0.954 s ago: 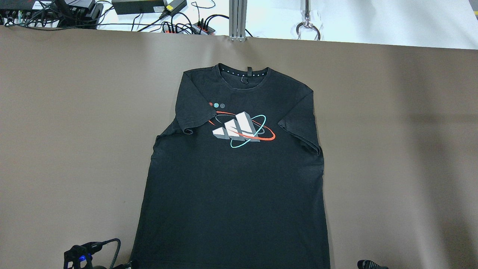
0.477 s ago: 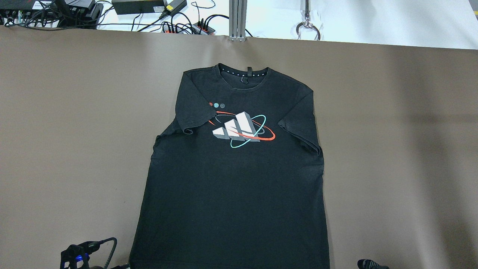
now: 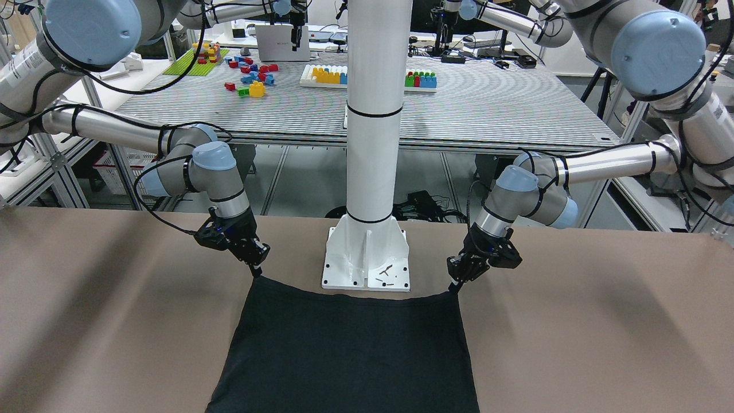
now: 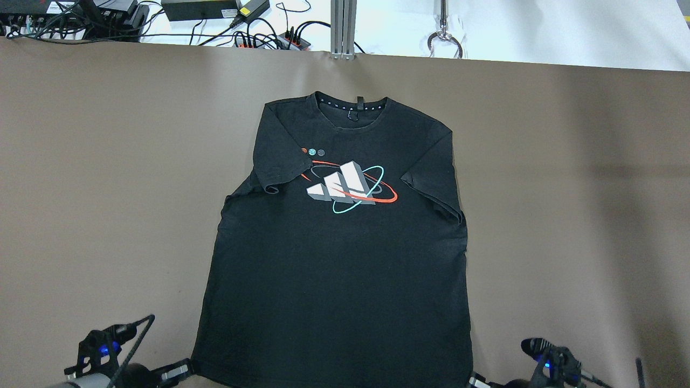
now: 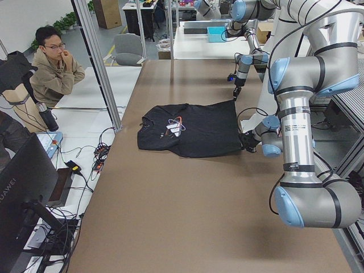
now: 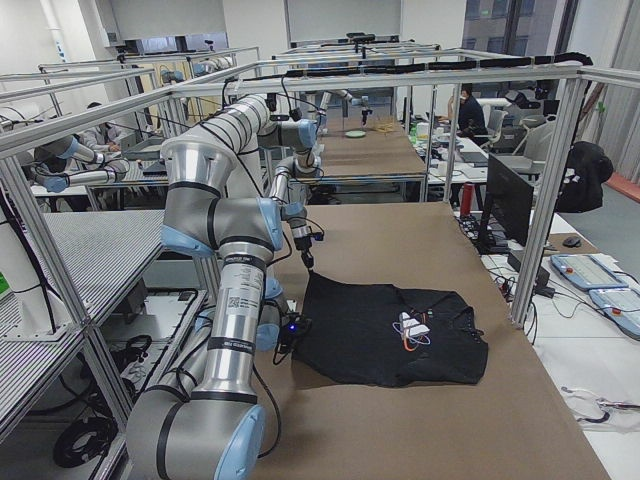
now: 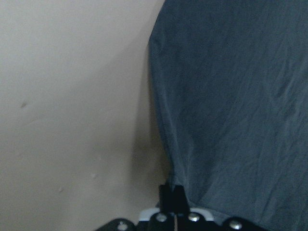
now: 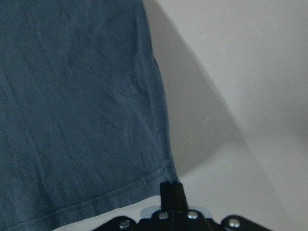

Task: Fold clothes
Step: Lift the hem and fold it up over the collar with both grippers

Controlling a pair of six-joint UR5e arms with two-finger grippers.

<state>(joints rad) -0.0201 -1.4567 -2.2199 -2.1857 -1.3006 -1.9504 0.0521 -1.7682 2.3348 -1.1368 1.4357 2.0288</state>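
The clothes are one black T-shirt [image 4: 334, 269] with a white, red and teal logo [image 4: 350, 188]. It lies flat on the brown table [image 4: 81, 188], collar at the far side. My left gripper [image 4: 183, 369] is shut on the near left hem corner. The left wrist view shows its fingers [image 7: 172, 193] pinched on the hem. My right gripper [image 4: 474, 380] is shut on the near right hem corner, with its fingers [image 8: 172, 190] pinched on the hem. In the front-facing view the hem edge [image 3: 355, 293] hangs slightly raised between the left gripper [image 3: 453, 285] and right gripper [image 3: 255, 272].
The white pole's base plate [image 3: 367, 264] stands just behind the raised hem. Cables and power bricks [image 4: 108, 16] lie beyond the table's far edge. An operator [image 5: 54, 62] sits off the table's far side. Bare table lies to both sides of the shirt.
Both grippers have moved up and now hold the hem corners. The near hem now shows inside the overhead view. The rest of the shirt has not moved.
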